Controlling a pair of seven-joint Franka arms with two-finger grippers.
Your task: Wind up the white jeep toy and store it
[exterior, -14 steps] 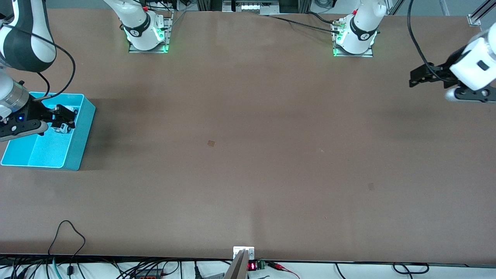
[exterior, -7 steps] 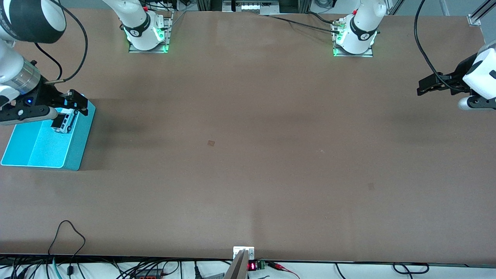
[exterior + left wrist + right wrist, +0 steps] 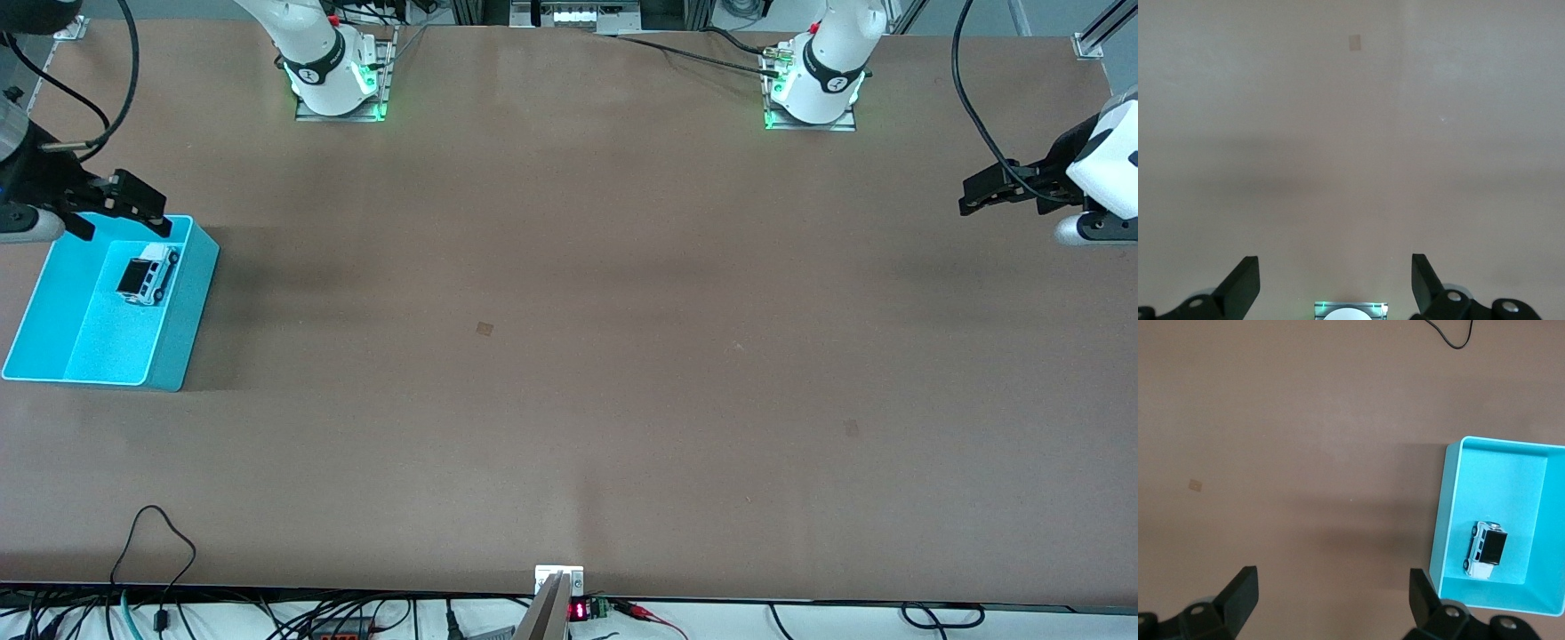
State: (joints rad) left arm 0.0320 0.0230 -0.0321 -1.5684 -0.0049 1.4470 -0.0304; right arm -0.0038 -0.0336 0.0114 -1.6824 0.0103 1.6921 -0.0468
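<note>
Jeep: white jeep toy on its wheels in the teal bin — long axis along the bin's length.
My right claw: wide, empty — above the bin's rim.
My left claw: wide, waiting.

Counter: brown, matt, smooth sheet; faint mottling, a small darker square patch on it

Bin: turquoise plastic, smooth walls with slight sheen, floor brighter under the light

White jeep toy: plastic look, glossy white body, black ribbed roof, dark windows

Right tool and left tool: matt black fingers, look like plastic; arm shells glossy white

Base plates: bare metal, green glow on them
</note>
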